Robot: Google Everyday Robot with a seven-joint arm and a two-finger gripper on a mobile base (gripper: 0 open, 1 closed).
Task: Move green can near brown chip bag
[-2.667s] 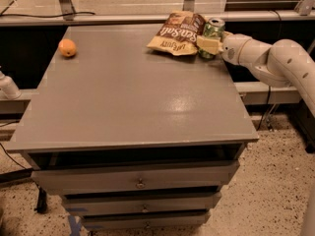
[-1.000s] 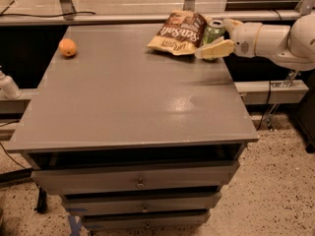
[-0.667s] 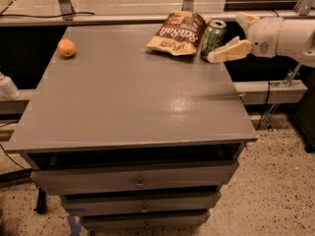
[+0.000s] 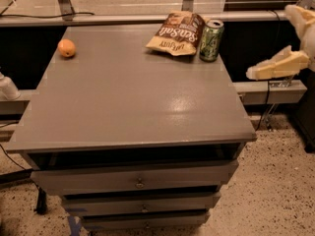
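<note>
The green can stands upright near the table's far right edge. It is right beside the brown chip bag, which lies flat on its left, and the two are touching or nearly so. My gripper hangs off the table's right side, clear of the can. Its fingers are spread open and hold nothing.
An orange lies at the far left of the grey table. The table has drawers under its front edge. A metal rail runs behind it. A white object sits at the left edge, and speckled floor lies to the right.
My gripper let go of the green can beside the bag, opened, and drew back to the right, off the table. The can stays standing where it was set.
</note>
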